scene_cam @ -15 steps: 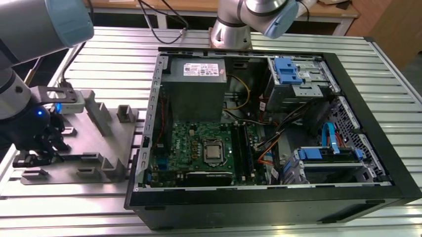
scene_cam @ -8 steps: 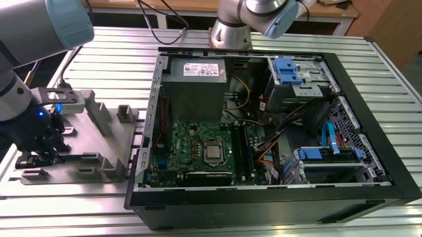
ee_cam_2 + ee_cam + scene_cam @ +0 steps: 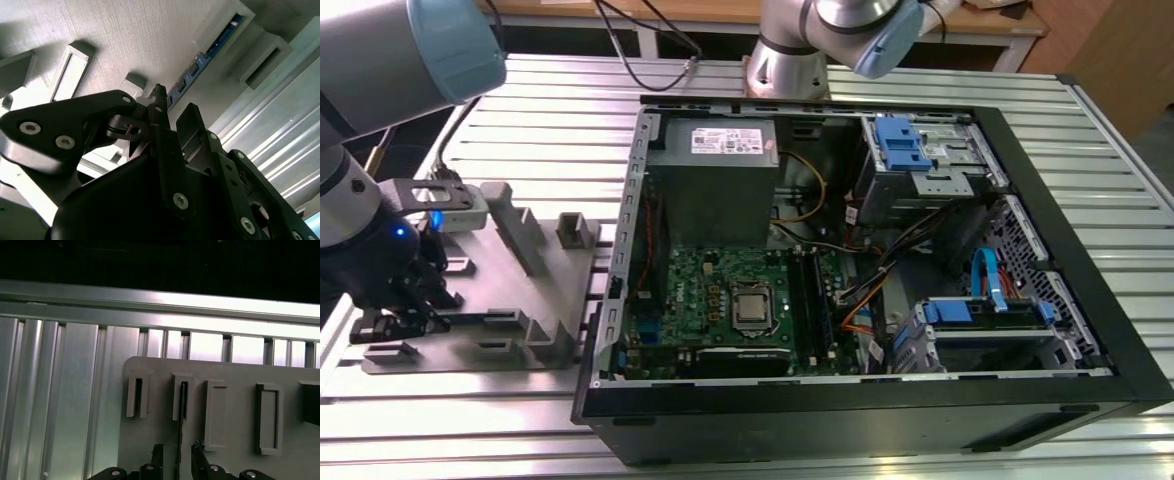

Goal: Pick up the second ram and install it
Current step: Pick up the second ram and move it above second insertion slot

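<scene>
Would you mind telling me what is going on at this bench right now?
A robot arm has its tool lowered over the grey fixture plate, which lies beside the open computer case. The tool is open and straddles the second ram, a thin stick standing on edge in a slot of the plate. The first wrist view shows a gap on each side of it. The stick is not yet lifted and has not reached the motherboard.
</scene>
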`<state>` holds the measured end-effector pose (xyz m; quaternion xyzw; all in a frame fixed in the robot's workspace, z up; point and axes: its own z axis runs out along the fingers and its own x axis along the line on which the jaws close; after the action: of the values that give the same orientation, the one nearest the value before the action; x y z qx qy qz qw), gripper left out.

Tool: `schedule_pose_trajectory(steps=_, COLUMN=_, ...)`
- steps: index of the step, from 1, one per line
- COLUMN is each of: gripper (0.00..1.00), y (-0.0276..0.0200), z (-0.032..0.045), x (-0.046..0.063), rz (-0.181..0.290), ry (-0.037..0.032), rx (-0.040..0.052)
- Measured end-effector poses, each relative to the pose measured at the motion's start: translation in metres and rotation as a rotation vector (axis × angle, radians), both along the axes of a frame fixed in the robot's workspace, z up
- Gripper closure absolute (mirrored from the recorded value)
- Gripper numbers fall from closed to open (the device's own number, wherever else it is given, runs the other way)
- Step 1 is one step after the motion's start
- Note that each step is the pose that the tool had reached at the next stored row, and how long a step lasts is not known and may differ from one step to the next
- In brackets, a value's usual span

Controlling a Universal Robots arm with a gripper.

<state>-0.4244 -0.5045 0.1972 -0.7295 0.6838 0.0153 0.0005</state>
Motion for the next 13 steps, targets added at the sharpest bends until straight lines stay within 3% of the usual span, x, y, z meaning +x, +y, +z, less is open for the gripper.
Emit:
schedule_pose_trajectory(steps=7, gripper=0.67, y=0.0000, z=0.0000, x=-0.0001, rz=0.003, ry=0.0000, rx=-0.0001)
schedule_pose_trajectory(steps=11, gripper=0.82, y=0.0000, z=0.0000, x=-0.0001, rz=0.004, ry=0.0001, rx=-0.0001)
schedule_pose_trajectory(steps=13, gripper=0.82, y=0.0000, z=0.0000, x=-0.0001, rz=0.005, ry=0.0001, rx=0.0000)
